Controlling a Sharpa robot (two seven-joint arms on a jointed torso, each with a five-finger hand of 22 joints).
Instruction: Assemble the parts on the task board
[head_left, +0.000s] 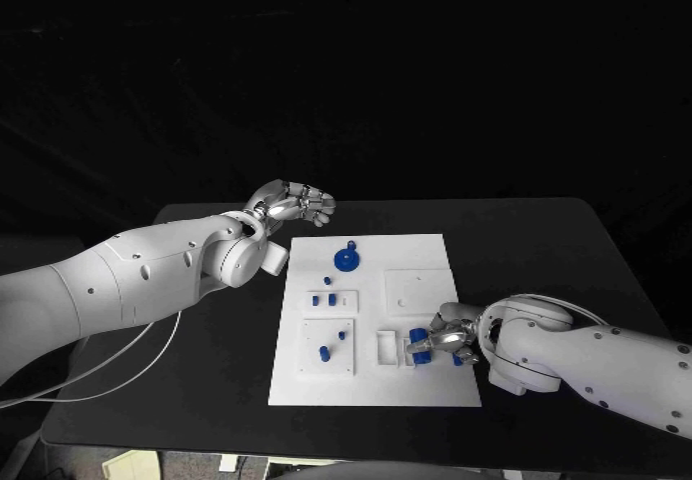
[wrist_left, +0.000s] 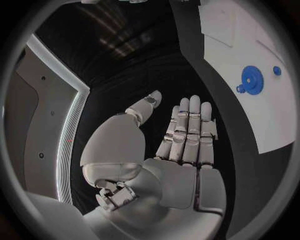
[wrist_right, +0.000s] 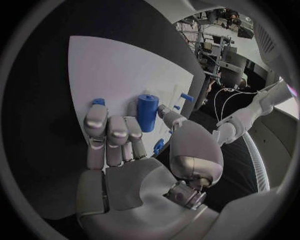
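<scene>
The job is looking only partly done. On the white board (head_left: 378, 320) a blue gear (head_left: 348, 259) is lying near the far end with a small blue knob (head_left: 351, 244) just beyond it, 2 small blue pegs (head_left: 325, 297) are sitting in a recess at the middle of the left side, and a few more small blue pieces (head_left: 329, 348) are standing in the square plate near the left front corner. Whether any of these is fully seated is too small to judge, and the square recess on the right side is showing nothing blue in it, so I judge that several placements are left.

The right hand (head_left: 444, 340) is reaching in over the board's right front part, palm towards the board, and is working at a blue cylinder (wrist_right: 147, 112). In the right wrist view the thumb and the fingers (wrist_right: 109, 135) are closing in on that cylinder, so I am reading it as not yet held, standing beside the slotted holder near the board's front.

The left hand (head_left: 293, 204) is hovering off the board's far left corner, above the black table (head_left: 562, 240). Its fingers (wrist_left: 190, 131) are lying straight and side by side, the thumb apart, and nothing is in them.
</scene>
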